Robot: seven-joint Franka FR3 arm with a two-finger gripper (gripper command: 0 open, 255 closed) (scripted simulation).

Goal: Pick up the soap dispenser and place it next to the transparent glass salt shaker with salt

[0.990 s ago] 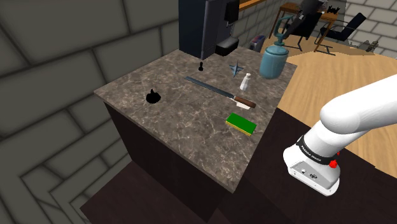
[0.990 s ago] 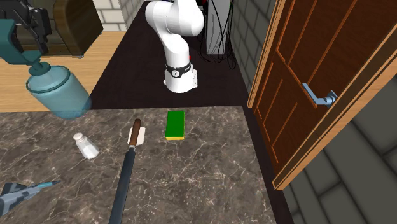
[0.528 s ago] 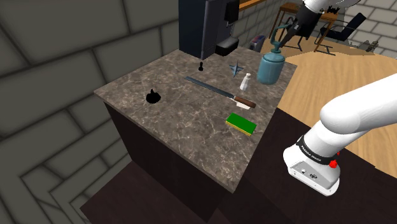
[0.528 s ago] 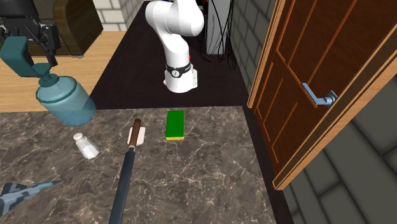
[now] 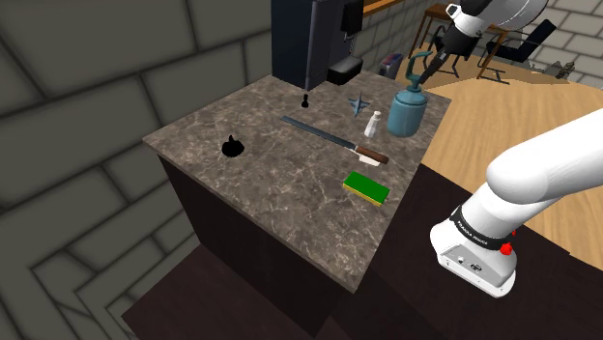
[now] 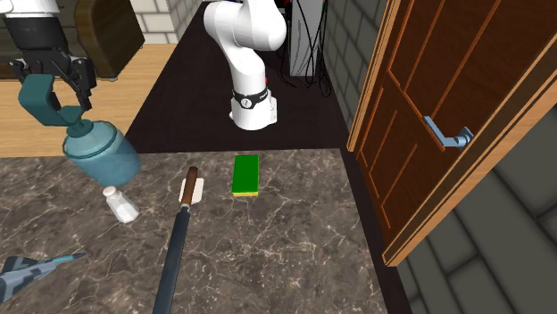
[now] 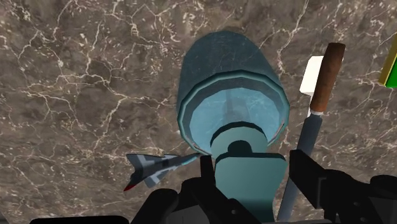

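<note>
Marble counter point(image 5: 271, 174): gripper point(image 6: 51, 89) clamps dispenser point(image 6: 103, 159) by its pump head, holding it roughly upright just beside shaker point(image 6: 119, 205) for set-down.

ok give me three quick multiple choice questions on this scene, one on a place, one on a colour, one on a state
1. What stands closest to the salt shaker?
A) green sponge
B) soap dispenser
C) door handle

2. What colour is the soap dispenser?
A) red
B) white
C) teal

3. How do the jaws stand?
A) shut on the dispenser's pump head
B) open over the sponge
C) shut on the knife

Answers:
1 B, the dispenser is right beside the shaker.
2 C, its body and pump are both teal.
3 A, in the wrist view the jaws clasp the pump head.
</note>
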